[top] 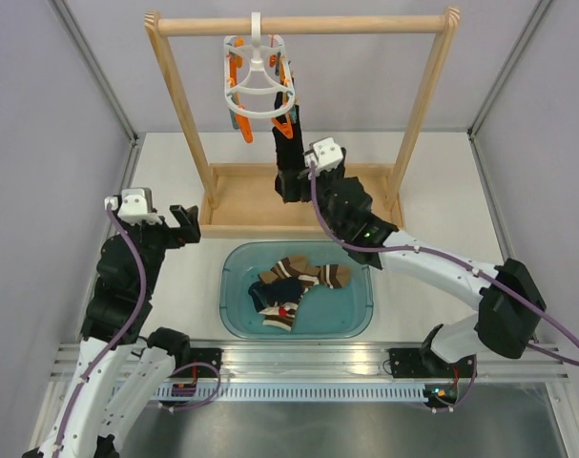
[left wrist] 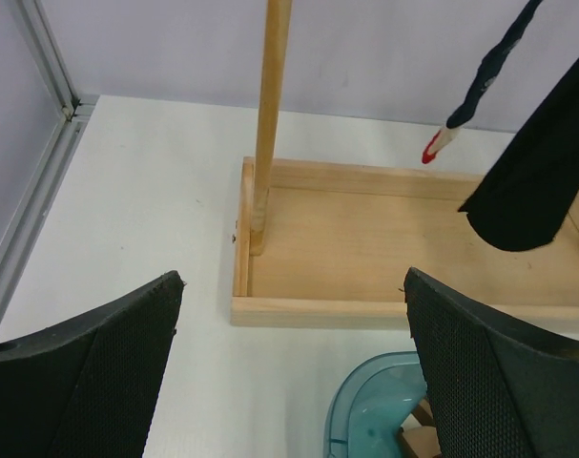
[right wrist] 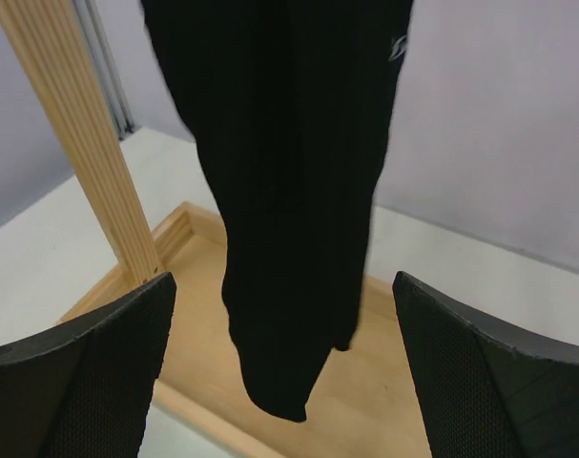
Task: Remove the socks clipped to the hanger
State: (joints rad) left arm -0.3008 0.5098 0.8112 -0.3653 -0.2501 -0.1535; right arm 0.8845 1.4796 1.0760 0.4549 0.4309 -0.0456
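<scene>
One dark sock on the hanger, both arms' jaws wide

Several socks lay heaped in the teal basin, while a dark sock hung from the white hanger on the wooden rail frame. It dropped straight down between the spread fingers of the right gripper, which gripped nothing. That placing looked meant to bracket the fabric low down for a pull free of the hanger. The frame's post stood close on one side and its base tray lay well below, so downward room seemed ample; toward the basin the way lay open. The left gripper hovered unclenched and empty by the frame's near corner, apart from the sock. A thin red-tipped strip hanging nearby could not be identified.
</scene>
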